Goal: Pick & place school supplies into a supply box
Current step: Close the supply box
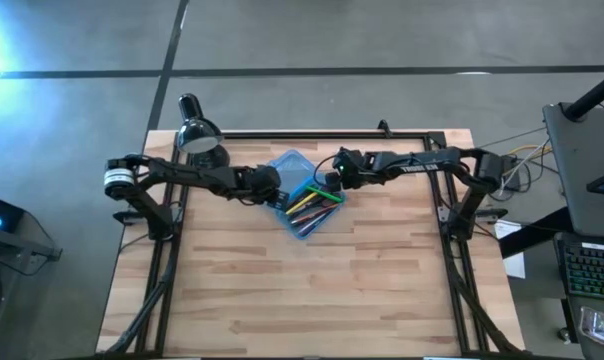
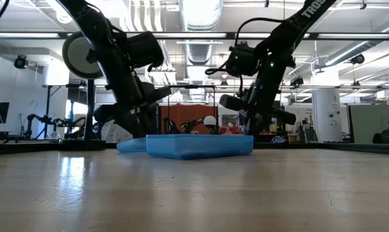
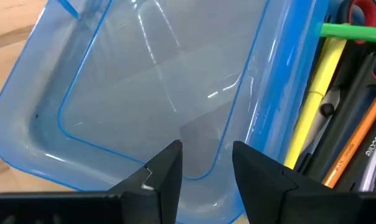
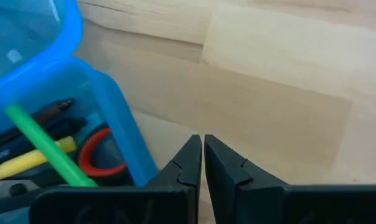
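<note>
Two arms meet over the supply box (image 1: 300,190), which I take as my reference; it lies opened flat on the wooden table (image 1: 312,290), toward the table's far edge and a little toward the desk lamp (image 1: 197,132) that stands at the far left corner. From my overhead view, the box shows two hinged translucent blue halves: the half nearer the lamp is empty, and the half away from the lamp holds the school supplies (image 1: 312,203). In the left wrist view I read the contents as a green pen (image 3: 350,31), a yellow pen (image 3: 312,106), an orange pencil (image 3: 356,140), several dark pens and the red-handled scissors (image 3: 362,11), all lying inside that half. The left gripper (image 1: 273,188) sits at the box's left side, over the rim of the empty half; its fingers (image 3: 166,168) stand apart with nothing between them, and I see only the clear blue tray floor beyond them. The right gripper (image 1: 332,180) sits just beside the box's right edge, next to the filled half; its fingers (image 4: 189,163) are pressed together and hold nothing, with bare table wood beyond them. In the low view the box reads as a low blue slab flat on the table between both arms.
</note>
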